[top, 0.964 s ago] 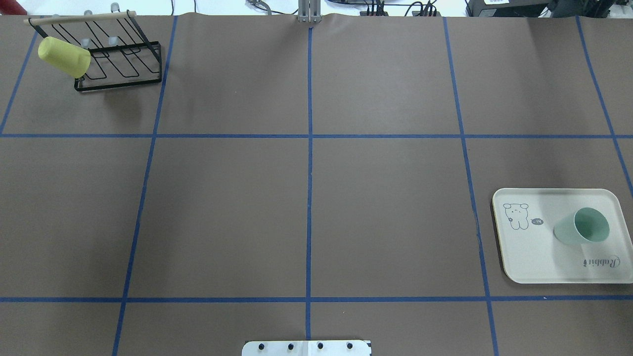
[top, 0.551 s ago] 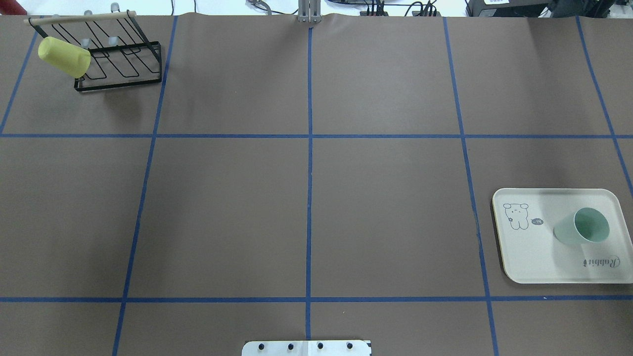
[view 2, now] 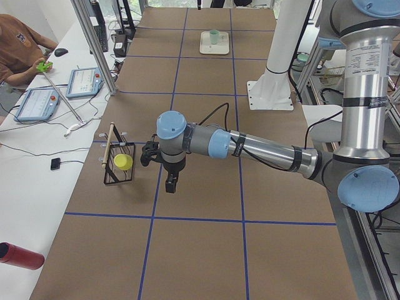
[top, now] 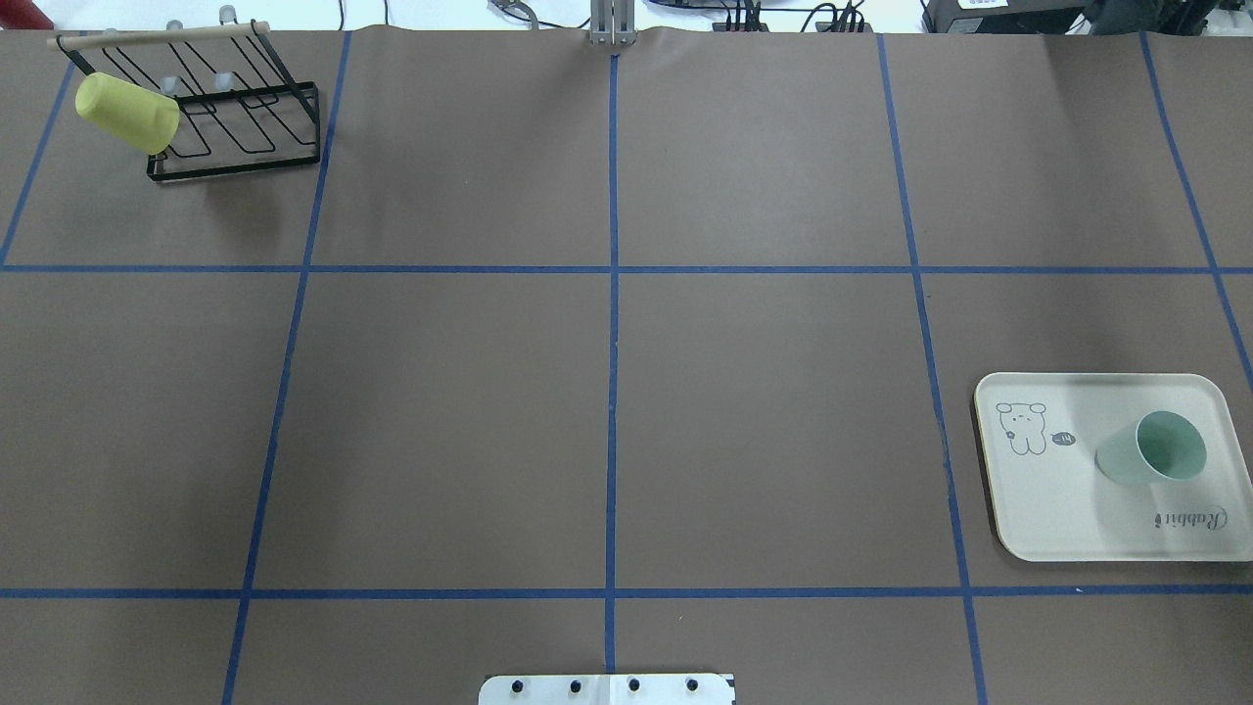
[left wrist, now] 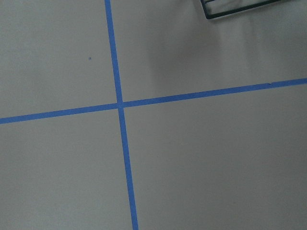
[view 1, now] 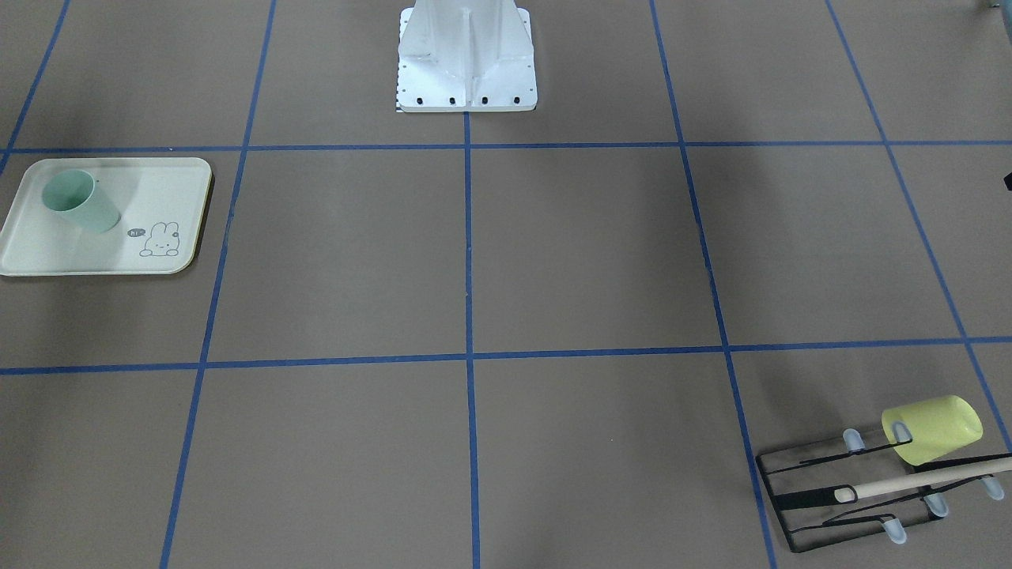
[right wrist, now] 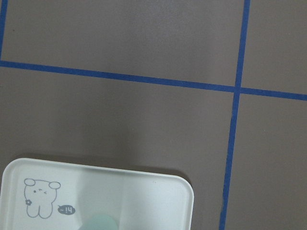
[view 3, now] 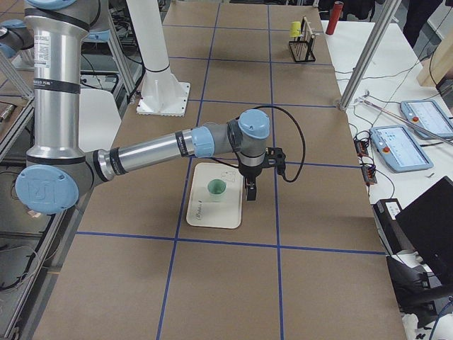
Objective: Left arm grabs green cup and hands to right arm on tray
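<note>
Matt plastic green cup [top: 1147, 454], smooth cream tray [top: 1047, 499], metal wire rack [top: 235, 167]

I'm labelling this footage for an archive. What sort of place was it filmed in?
Probably a robotics lab: the left arm and right arm reach over a table gridded with blue tape, and teach pendants lie on a side bench where a person sits.
</note>
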